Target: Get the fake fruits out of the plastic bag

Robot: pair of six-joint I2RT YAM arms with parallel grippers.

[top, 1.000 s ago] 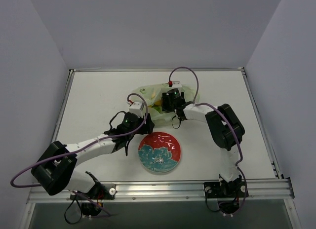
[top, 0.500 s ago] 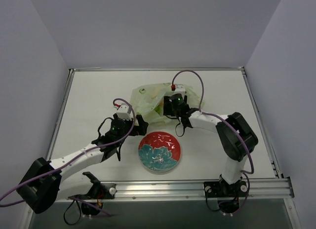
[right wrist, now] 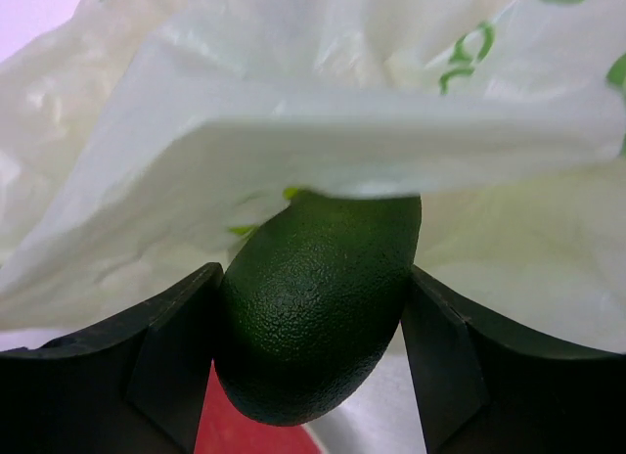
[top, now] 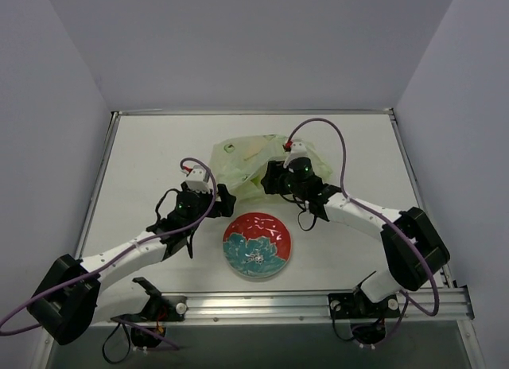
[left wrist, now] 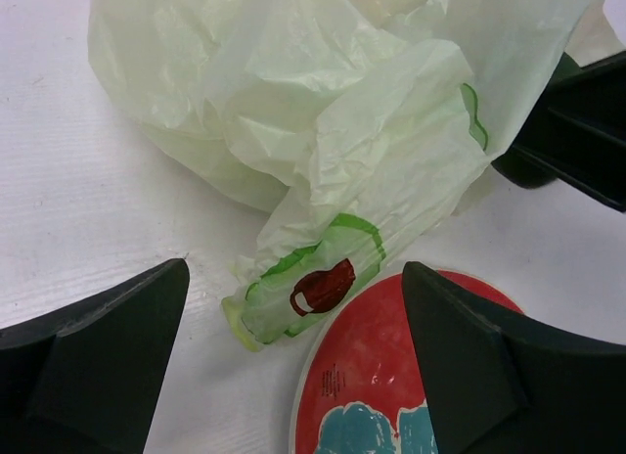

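Biggest thing on my feed is the white table [top: 143, 154], matte w/ a faint grain, metal rail along the near edge. On its far-center sits the plastic bag [top: 238, 158]: thin, see-thru pale yellow-green film, heavily crinkled, w/ green outlines and a dark red print on one twisted loop that trails toward the plate. The plate [top: 257, 243] is round and glossy, red rim w/ a teal floral middle, just near-side of the bag; the loop's tip reaches its rim. My left gripper [left wrist: 293, 317] stands wide apart, gripping nothing, black wedge-shaped fingers either side of that loop and the plate rim, not pinching either. My right gripper [top: 270, 180] is clamped on the dark green fruit [right wrist: 323, 297], an oval w/ pebbled skin, both pads against its sides, right at the bag's mouth w/ a fold of film draped over its top. Can't make out the other fruits thru the film. Vs a sec ago: left arm has edged slightly left beside the bag, right arm's elbow has swung out rightward, and the bag now lies spread wider; plate hasn't shifted.
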